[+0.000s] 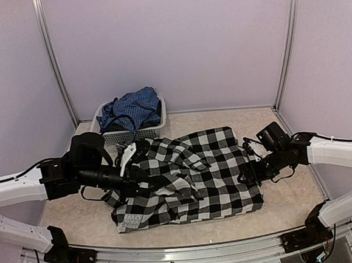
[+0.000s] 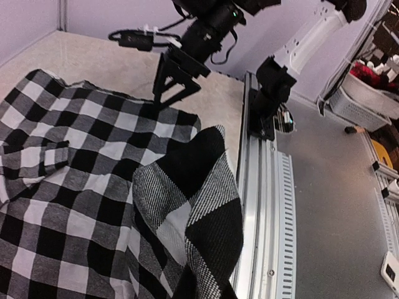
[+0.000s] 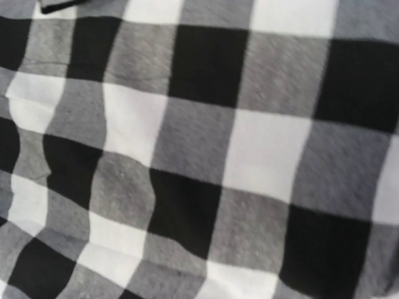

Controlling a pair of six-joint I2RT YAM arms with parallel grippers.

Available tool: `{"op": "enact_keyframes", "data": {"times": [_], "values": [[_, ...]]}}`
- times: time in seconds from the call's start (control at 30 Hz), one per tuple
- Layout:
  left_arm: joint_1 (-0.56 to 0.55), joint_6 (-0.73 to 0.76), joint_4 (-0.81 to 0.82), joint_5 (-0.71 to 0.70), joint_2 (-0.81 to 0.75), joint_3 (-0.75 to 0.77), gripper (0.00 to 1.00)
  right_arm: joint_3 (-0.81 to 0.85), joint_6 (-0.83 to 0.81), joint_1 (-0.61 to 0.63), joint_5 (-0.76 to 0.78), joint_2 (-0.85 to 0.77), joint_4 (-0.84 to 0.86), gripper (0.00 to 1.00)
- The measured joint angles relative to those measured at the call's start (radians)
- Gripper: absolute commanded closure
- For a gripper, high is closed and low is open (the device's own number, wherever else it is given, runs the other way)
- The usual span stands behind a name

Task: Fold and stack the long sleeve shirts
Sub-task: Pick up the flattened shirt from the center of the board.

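**Left jaws clenched on a fold of checked shirt, right jaws spread**

Jaws on the left gripper (image 1: 151,183) are clenched on a raised fold of the black-and-white shirt (image 1: 210,177). In that wrist's view the cloth bunches up toward the lens and hides the fingers themselves. Jaws on the right gripper (image 2: 174,92) stand apart, tips pointing down at the shirt's right edge. We cannot tell whether they touch the cloth.

We find this shirt spread over the middle of the table (image 1: 291,201), between the 2 arms, rumpled on its left half and flatter on its right. The blue shirt (image 1: 131,110) lies crumpled in the white basket (image 1: 141,134) at the back left, well apart from both grippers.

We judge the cloth soft, light and limp, so it will sag from any single hold and drag across the table rather than slide as 1 piece. A grab in mid panel is likely to gather several layers. A pinch at a hem, cuff or shoulder seam should steer it better, and 2 matching corners would keep an edge straight for a fold.

Up close, the big shirt shows large squares of black, white and grey with a woven grain. White block letters (image 1: 129,220) sit on a grey patch near its front left corner. The blue shirt has a much finer check.
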Motion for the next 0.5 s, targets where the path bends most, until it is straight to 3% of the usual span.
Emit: {"op": "enact_keyframes", "data": {"times": [0.2, 0.37, 0.5], "values": [[0.206, -0.166, 0.119, -0.014, -0.196, -0.097, 1.00, 0.006, 0.057, -0.002, 0.024, -0.045, -0.083, 0.28], [0.360, -0.266, 0.149, -0.097, -0.220, -0.115, 0.96, 0.006, 0.078, -0.002, 0.032, -0.051, -0.107, 0.28], [0.396, -0.304, 0.166, -0.130, -0.205, -0.115, 0.96, 0.006, 0.084, -0.002, 0.032, -0.045, -0.111, 0.28]]}}
